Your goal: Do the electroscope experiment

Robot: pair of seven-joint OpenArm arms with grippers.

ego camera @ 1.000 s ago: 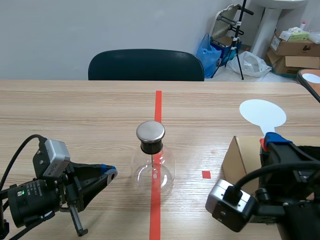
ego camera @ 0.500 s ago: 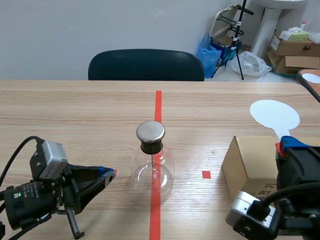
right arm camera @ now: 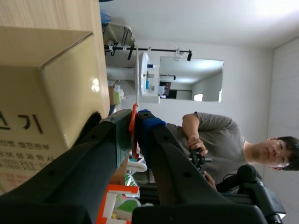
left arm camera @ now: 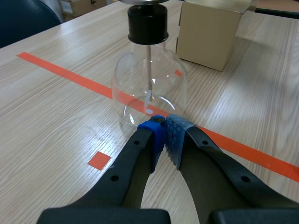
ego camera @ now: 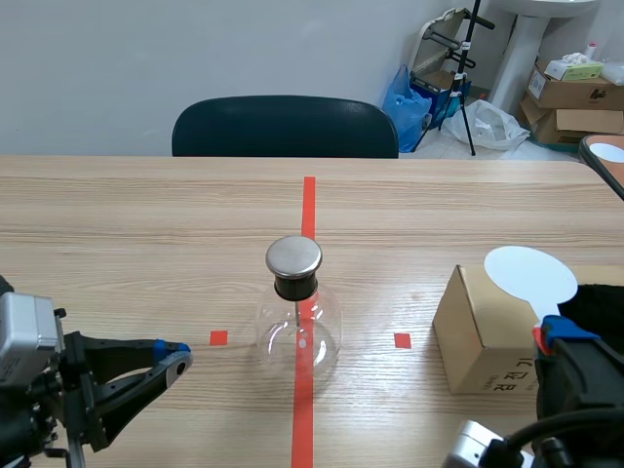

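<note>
Bright, even light; soft glare on the table.

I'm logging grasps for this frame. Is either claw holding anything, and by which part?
The right claw grips the white disc paddle by the end of its handle, away from the disc. The left claw is shut on nothing.

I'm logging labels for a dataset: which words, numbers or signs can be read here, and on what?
"기": large black print on the cardboard box, right wrist view; the character before it is cut off.
Smaller print lines next to it: too blurred to read.
No readable text on the electroscope flask, white paddle or background boxes.
</note>
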